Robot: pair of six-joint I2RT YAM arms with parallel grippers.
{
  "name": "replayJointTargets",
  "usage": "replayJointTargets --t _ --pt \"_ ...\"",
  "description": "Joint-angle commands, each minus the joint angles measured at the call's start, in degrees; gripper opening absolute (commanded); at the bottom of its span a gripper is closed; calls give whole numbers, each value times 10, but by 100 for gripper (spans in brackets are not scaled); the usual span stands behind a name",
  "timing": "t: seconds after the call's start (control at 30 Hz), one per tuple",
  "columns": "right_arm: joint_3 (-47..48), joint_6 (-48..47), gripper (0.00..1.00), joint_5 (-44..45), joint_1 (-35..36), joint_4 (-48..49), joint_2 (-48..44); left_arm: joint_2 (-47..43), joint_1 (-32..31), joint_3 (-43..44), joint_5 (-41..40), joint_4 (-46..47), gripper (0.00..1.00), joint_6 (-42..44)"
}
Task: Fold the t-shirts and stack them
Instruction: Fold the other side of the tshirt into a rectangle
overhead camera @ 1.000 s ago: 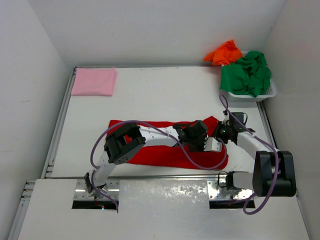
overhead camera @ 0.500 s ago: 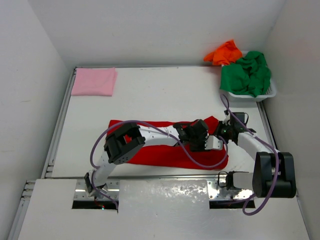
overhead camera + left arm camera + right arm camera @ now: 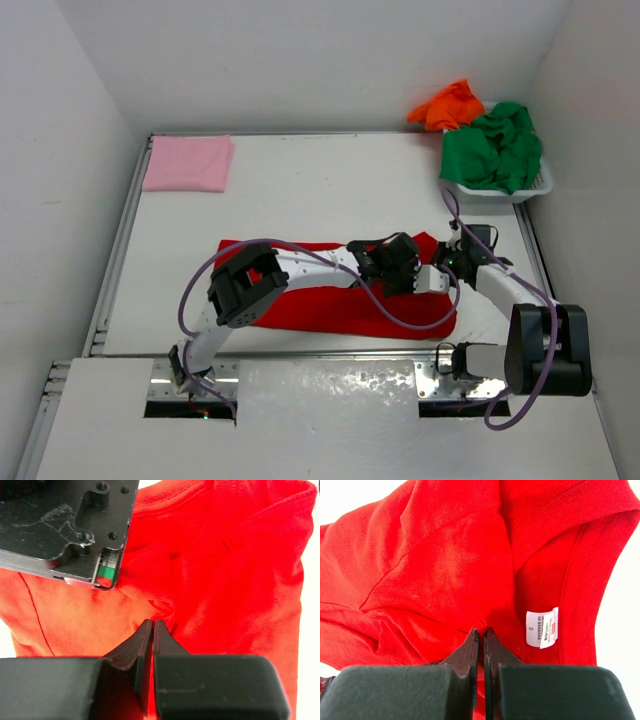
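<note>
The bright red t-shirt (image 3: pixel 330 305) lies spread across the middle of the table (image 3: pixel 300 190). My left gripper (image 3: pixel 400 280) is shut on a pinched fold of the red t-shirt (image 3: pixel 225 570) near its right end. My right gripper (image 3: pixel 432 272) is shut on the red t-shirt (image 3: pixel 445 570) close beside it, next to the white size label (image 3: pixel 541 627). The light pink t-shirt (image 3: pixel 188 163) lies folded at the far left corner. The green t-shirt (image 3: pixel 495 148) and the orange t-shirt (image 3: pixel 448 104) are piled at the far right.
A white mesh basket (image 3: pixel 525 190) at the far right corner holds the green shirt, with the orange one hanging over its far rim. White walls close in the table on three sides. A purple cable (image 3: pixel 400 325) loops over the red shirt.
The left gripper has moved slightly up, leaving the red shirt's right end much as it was. The shirt's near right corner has not moved.
</note>
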Motion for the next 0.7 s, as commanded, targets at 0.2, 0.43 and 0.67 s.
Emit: replayJointTargets --t 0.2,0.43,0.67 --pt "36 -28 0 2 -5 -36 -28 -20 25 21 76 -46 0 -2" --pt "6 -31 0 -14 -4 -93 -106 -66 50 17 114 -132 0 40" --pt "-39 -33 0 -22 -4 -129 -165 -80 51 4 142 -153 0 48"
